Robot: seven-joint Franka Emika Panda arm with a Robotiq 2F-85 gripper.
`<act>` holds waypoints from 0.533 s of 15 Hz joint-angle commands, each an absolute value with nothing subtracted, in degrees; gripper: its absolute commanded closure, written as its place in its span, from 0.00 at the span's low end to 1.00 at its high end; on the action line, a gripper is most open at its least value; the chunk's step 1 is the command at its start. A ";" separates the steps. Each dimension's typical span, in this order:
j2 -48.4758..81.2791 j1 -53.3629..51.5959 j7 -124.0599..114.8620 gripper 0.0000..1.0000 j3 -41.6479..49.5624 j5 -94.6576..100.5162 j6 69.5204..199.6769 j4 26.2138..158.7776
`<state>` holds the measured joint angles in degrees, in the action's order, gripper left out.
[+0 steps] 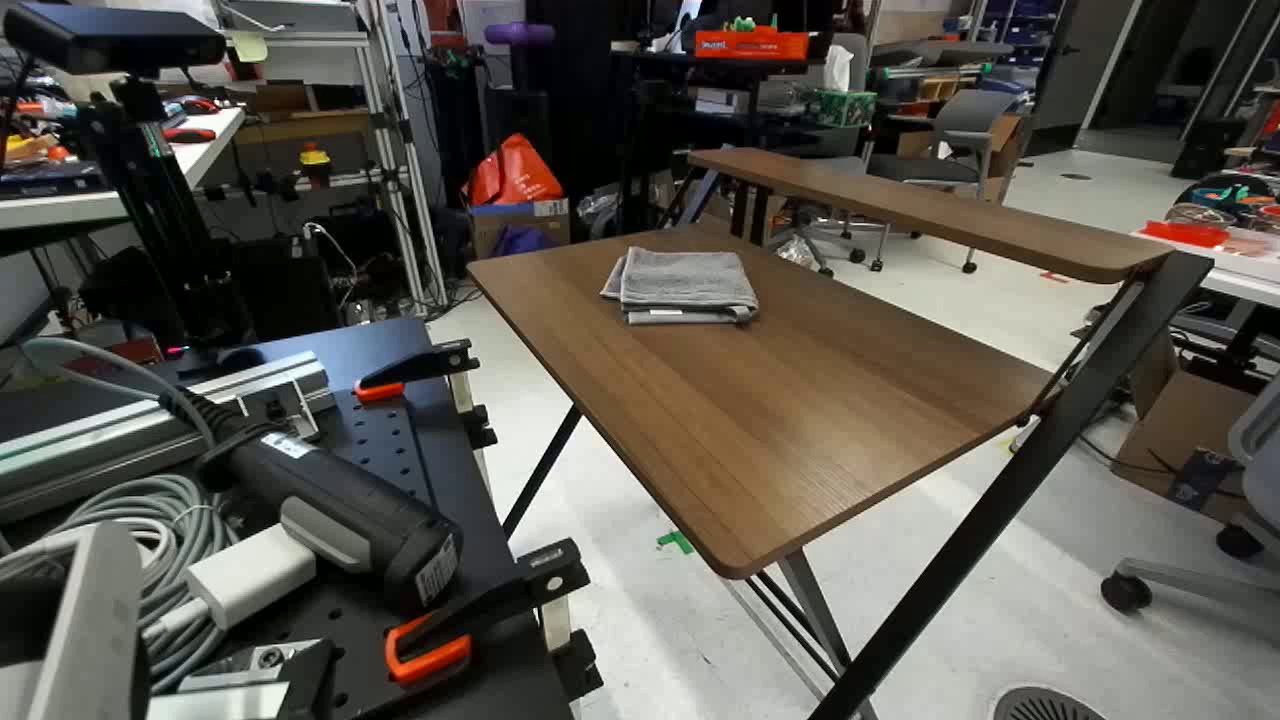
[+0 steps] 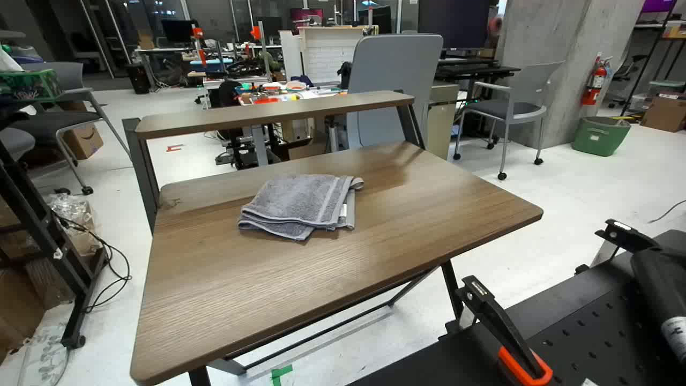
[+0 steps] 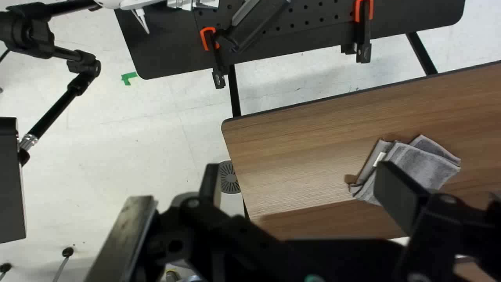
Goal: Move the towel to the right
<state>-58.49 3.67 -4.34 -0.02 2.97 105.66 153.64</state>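
Observation:
The towel (image 1: 688, 282) is a small folded grey cloth with lighter streaks and a small white tag. It lies flat on the brown tabletop (image 1: 780, 430). It also shows on the table in an exterior view (image 2: 300, 199) and at the right in the wrist view (image 3: 420, 166). My gripper (image 3: 302, 184) shows only in the wrist view. Its fingers are wide apart with nothing between them. The gripper is above the table, apart from the towel. Its right finger covers part of the towel in that view.
A raised brown shelf (image 1: 930, 210) runs along one long side of the table, on dark slanted legs. A black perforated bench (image 2: 589, 321) with orange-handled clamps (image 3: 364, 31) stands along the opposite side, across a gap. A monitor-like grey panel (image 2: 394, 91) stands behind the shelf.

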 commanded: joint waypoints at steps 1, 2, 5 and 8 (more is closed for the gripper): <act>-58.42 3.65 -4.33 0.00 0.01 2.98 105.51 153.44; -58.42 3.65 -4.33 0.00 0.01 2.98 105.51 153.39; -58.42 3.65 -4.33 0.00 0.01 2.98 105.51 153.37; -57.31 3.26 -3.92 0.00 0.14 2.69 105.13 153.02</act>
<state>-58.49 3.67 -4.34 -0.02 2.97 105.66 153.55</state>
